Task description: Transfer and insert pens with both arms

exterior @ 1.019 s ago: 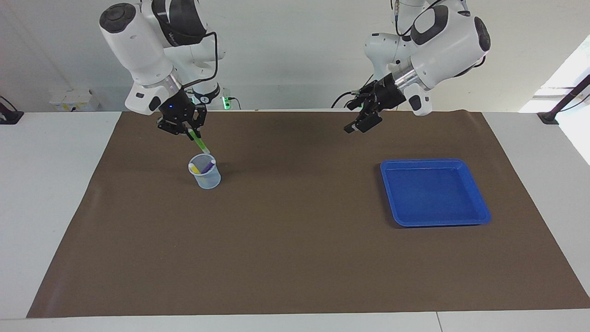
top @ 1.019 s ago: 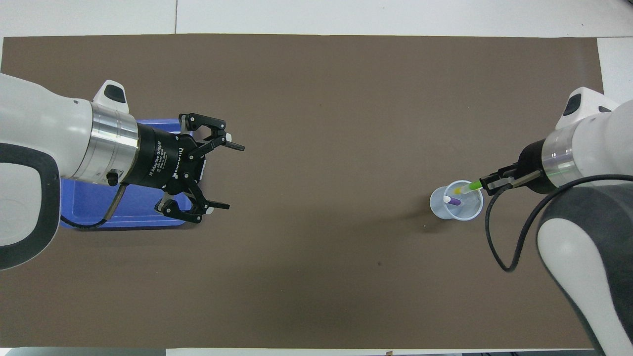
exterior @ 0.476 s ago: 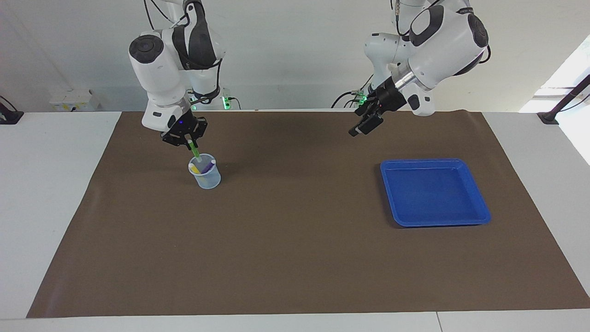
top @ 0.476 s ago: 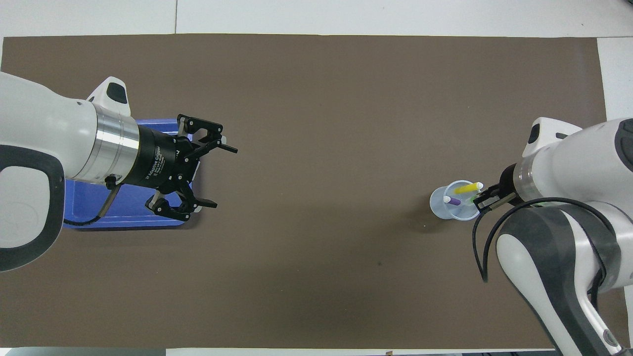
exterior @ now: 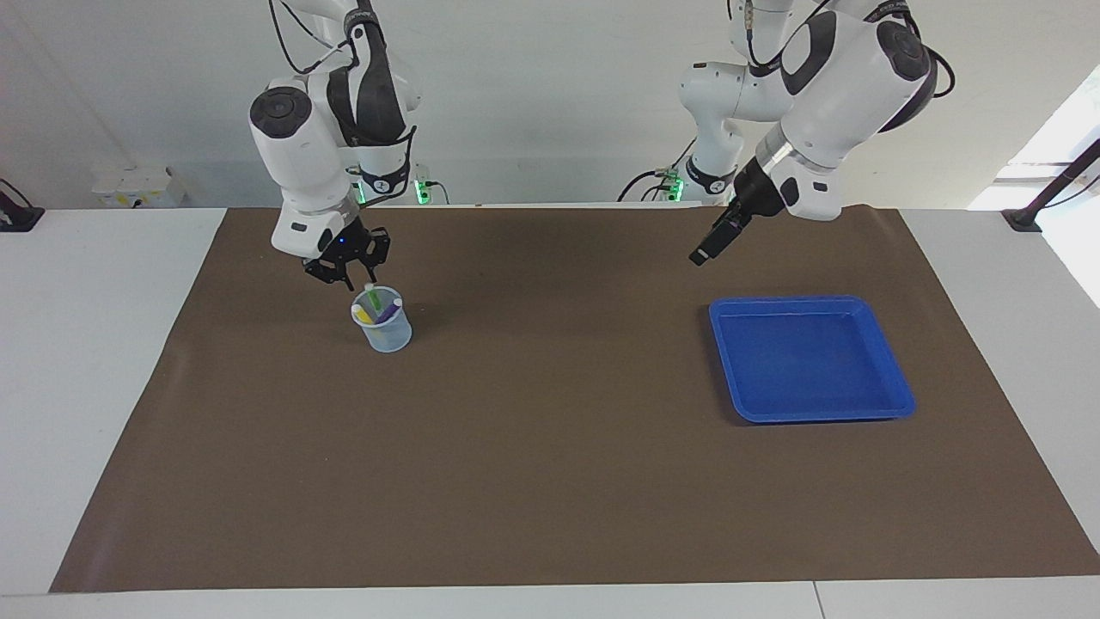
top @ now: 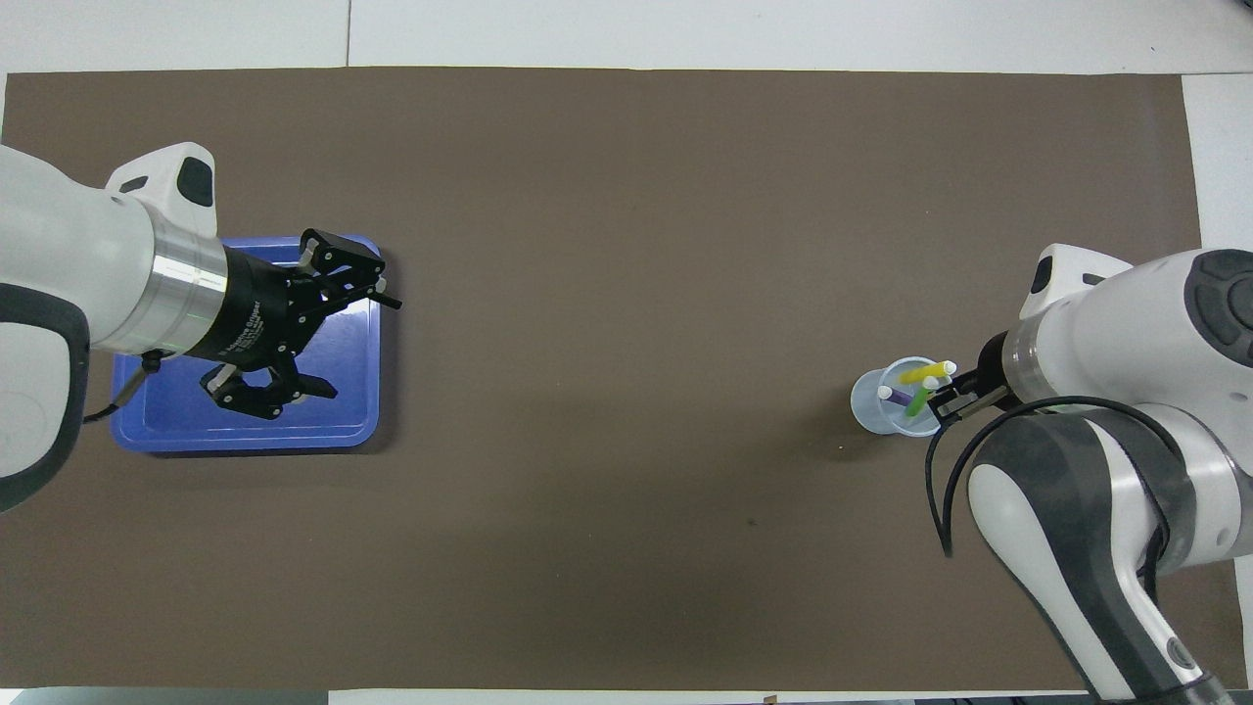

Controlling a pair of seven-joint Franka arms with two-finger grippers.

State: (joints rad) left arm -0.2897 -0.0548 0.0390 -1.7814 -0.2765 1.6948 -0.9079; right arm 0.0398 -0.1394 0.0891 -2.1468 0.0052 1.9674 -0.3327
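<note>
Released, green pen (exterior: pixel 375 300) stands tilted — whitish end up.

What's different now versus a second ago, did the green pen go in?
Yes. The right gripper swung the green pen upright, lowered it into the clear cup and let go; it now hangs open just above the rim. The left gripper, open, drew back over the blue tray. The yellow pen, the purple pen, cup and tray stayed put.

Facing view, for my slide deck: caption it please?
Right gripper open above cup holding three pens; left gripper moves near blue tray.
</note>
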